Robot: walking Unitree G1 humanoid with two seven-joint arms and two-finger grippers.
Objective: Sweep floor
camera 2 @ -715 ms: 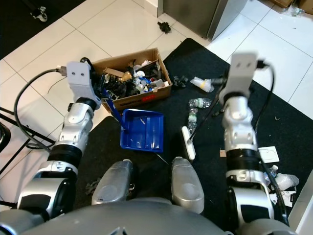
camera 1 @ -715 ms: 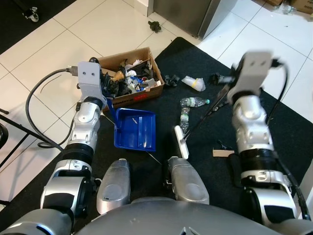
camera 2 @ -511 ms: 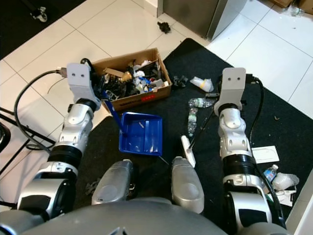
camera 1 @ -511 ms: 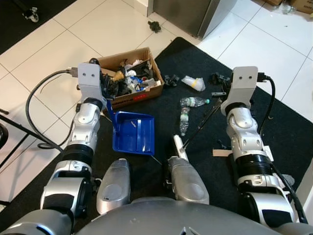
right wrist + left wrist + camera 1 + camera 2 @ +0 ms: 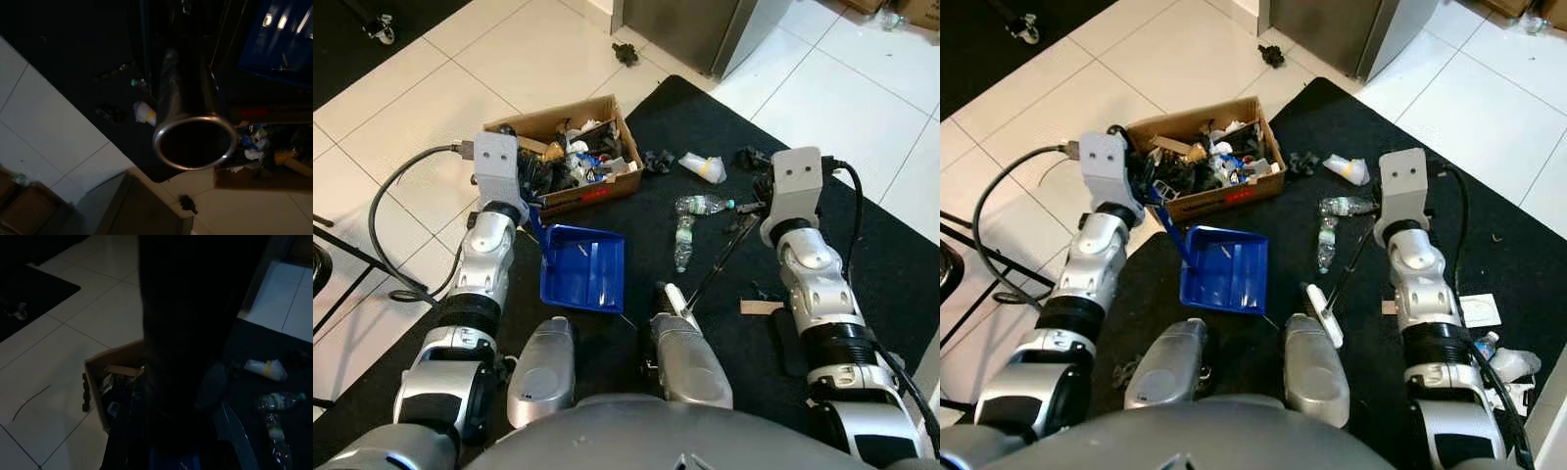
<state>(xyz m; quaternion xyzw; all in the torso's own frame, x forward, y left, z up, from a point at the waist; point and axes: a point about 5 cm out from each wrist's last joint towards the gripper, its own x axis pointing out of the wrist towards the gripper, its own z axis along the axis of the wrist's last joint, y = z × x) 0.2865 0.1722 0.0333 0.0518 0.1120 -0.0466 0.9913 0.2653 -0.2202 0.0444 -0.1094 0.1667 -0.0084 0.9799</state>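
While I looked down, white floor tiles (image 5: 431,108) lay on my left and a black mat (image 5: 891,264) spread ahead and to my right, with a grey cabinet (image 5: 680,24) at the far edge. A cardboard box (image 5: 570,162) full of rubbish sat at the mat's edge. Beside it my left end effector (image 5: 530,211) gripped the handle of a blue dustpan (image 5: 584,269) lying flat on the mat. My right end effector (image 5: 759,204) held a thin dark broom handle (image 5: 717,257), its pale head (image 5: 672,297) on the mat just right of the dustpan. Crushed plastic bottles (image 5: 690,217) lay beyond the broom.
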